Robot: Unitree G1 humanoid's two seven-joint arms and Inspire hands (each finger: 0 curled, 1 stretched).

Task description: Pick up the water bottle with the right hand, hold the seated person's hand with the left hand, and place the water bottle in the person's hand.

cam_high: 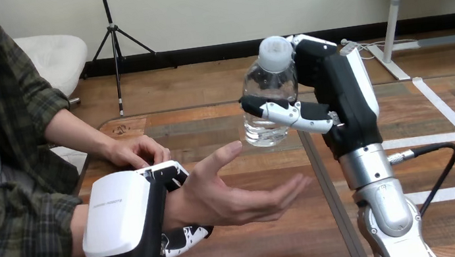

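A clear water bottle [270,93] with a white cap hangs upright above the table, a little beyond and above the person's open palm [237,194]. My right hand [334,98] is shut on the bottle, thumb across its front and fingers behind it. The person's hand is held on edge, thumb up, over the table's middle, fingers pointing right. My left hand [133,217] is shut on the person's wrist, with fingers curled over the top and under it. The person's other hand [138,152] rests flat on the table behind my left hand.
The wooden table [273,242] has a dark seam running front to back beneath the bottle. The person sits at the left side, forearms reaching over the table's left edge.
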